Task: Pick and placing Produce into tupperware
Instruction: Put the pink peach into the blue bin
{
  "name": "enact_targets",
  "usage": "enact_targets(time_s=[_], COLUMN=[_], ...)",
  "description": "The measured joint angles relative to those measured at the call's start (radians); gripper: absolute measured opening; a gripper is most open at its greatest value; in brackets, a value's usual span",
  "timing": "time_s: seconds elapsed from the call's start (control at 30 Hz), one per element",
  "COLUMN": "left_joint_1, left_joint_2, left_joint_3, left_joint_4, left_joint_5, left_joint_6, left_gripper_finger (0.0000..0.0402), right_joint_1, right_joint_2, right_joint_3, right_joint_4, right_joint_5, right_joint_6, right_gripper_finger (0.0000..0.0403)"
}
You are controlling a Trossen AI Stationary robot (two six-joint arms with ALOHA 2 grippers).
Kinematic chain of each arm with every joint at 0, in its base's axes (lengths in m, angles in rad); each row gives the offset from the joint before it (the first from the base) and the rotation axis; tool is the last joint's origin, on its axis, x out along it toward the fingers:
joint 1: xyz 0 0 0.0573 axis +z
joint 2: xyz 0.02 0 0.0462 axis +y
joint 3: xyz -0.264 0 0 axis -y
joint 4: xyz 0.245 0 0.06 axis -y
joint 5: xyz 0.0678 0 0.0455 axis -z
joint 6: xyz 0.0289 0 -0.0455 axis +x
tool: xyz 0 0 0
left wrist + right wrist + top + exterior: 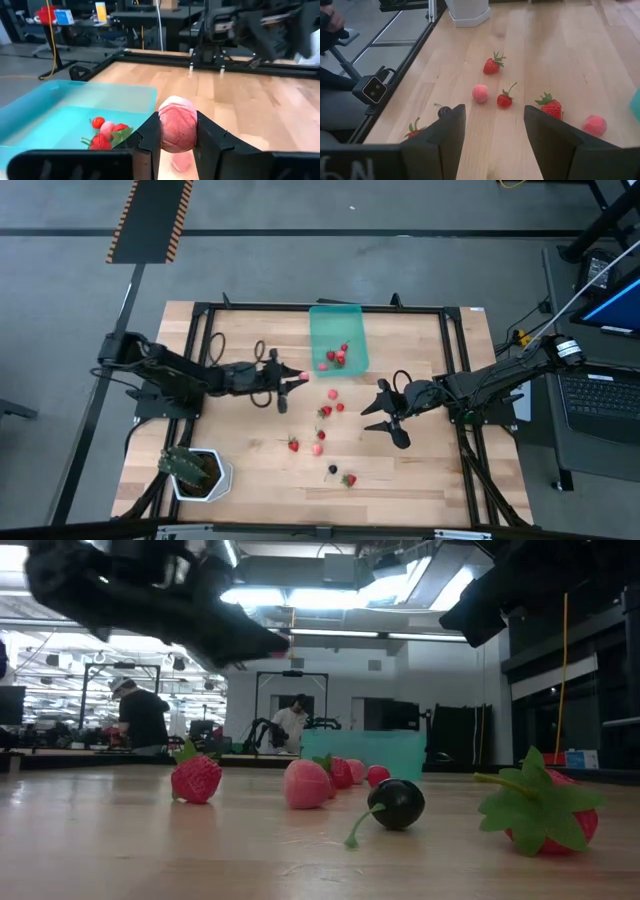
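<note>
The teal tupperware (338, 330) stands at the table's far middle and holds several red and pink fruits (336, 358). My left gripper (297, 379), just left of the tupperware's near end, is shut on a pink fruit (177, 127). More produce lies loose on the wood: red and pink fruits (327, 410) near the middle, others nearer the front (317, 448), and a dark berry (333, 469). My right gripper (385, 416) hangs open to the right of them, touching nothing; its wrist view shows several fruits (505, 100) beyond its fingers. My left gripper pinches the pink fruit by its two opposite sides (165, 131) between its two fingers. The fingers lie nearly level and come from the table's left. The fruit is lifted clear of the table, beside the tupperware's near left corner (150, 97).
A white pot with a green plant (198, 472) stands at the near left corner. A black metal frame (455, 360) runs around the table top. Bare wood lies between the left arm and the pot. People show far behind the table (145, 720).
</note>
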Motion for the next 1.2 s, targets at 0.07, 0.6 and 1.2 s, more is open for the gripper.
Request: enact_targets(time_s=[0.07, 0.6, 1.2], left_joint_1=[0.033, 0.215, 0.275], left_joint_2=[0.049, 0.24, 0.358], left_joint_3=[0.046, 0.436, 0.62], left_joint_4=[-0.015, -0.49, -0.704], left_joint_5=[0.041, 0.196, 0.173], left_joint_6=[-0.001, 0.052, 0.073], left_gripper_finger=[0.0076, 0.0076, 0.0076], right_joint_1=[0.0, 0.0, 0.0], right_joint_2=[0.0, 0.0, 0.001], right_joint_3=[0.0, 0.0, 0.0], right_joint_4=[0.0, -0.002, 0.007], right_joint_5=[0.0, 0.0, 0.0], right_joint_6=[0.0, 0.003, 0.004], right_gripper_finger=[0.0204, 0.0204, 0.0204])
